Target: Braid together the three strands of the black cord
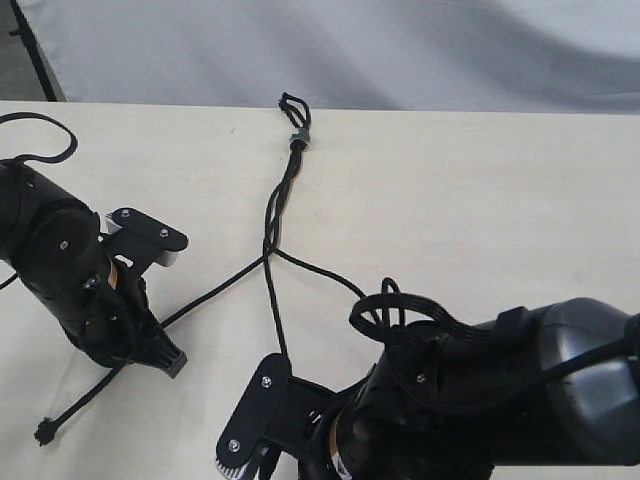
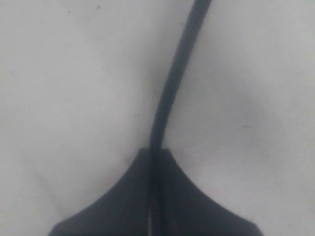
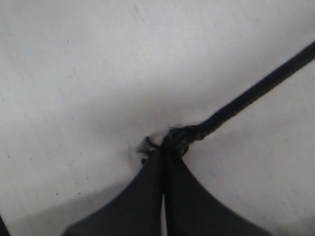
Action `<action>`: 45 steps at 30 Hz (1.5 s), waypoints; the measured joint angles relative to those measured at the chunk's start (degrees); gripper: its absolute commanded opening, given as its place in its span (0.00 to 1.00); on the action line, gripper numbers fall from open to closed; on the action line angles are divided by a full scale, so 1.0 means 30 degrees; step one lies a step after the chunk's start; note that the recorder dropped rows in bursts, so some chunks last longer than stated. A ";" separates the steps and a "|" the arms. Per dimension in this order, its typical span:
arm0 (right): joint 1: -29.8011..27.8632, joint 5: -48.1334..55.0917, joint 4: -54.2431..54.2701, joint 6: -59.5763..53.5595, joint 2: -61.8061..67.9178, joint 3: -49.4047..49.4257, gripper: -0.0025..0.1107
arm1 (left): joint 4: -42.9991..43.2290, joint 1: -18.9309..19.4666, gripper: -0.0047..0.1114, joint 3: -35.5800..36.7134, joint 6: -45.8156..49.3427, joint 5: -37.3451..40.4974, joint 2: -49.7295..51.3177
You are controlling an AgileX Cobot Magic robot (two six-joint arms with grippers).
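Pale off-white surface (image 1: 480, 200) fills most of the exterior view, matte, with faint grain and a few tiny dark specks. Behind its far edge hangs a white-grey cloth backdrop (image 1: 350, 50) with soft folds. A thin black bar (image 1: 38, 55) slants at top left, with a grey patch (image 1: 10, 65) beside it. Light is even and diffuse, shadows soft.

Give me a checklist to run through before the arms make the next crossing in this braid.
1. Left gripper shut on the left strand: ok.
2. Right gripper shut on a strand beside its frayed knot: ok.
3. Which strand the right gripper holds: cannot tell; its arm hides the ends of the middle strand and right strand.
4. Visible strands uncrossed below the split: ok.
5. Loop end anchored: cannot tell.
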 measured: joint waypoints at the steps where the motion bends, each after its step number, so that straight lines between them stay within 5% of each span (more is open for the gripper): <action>1: 0.0000 -0.0197 0.0000 0.0052 -0.0046 0.0143 0.02 | 0.0000 0.0000 0.04 0.0000 0.0000 0.0000 0.0000; 19: 0.0000 -0.0828 0.0233 0.0879 -0.0165 0.0398 0.03 | 0.0000 0.0000 0.04 0.0000 0.0000 0.0032 0.0000; 27: 0.0000 -0.0874 0.0380 0.1132 -0.0165 0.0409 0.52 | 0.0043 0.0000 0.04 0.0000 0.0000 0.0032 0.0000; 36: -0.0078 -0.0753 -0.1138 0.1004 -0.2739 0.0441 0.58 | 0.0082 0.0000 0.04 0.0000 0.0000 0.0071 0.0000; 45: -0.5833 -0.5464 -0.2460 0.1633 -0.4721 0.0265 0.58 | 0.0121 0.0000 0.04 0.0000 0.0000 0.0109 0.0000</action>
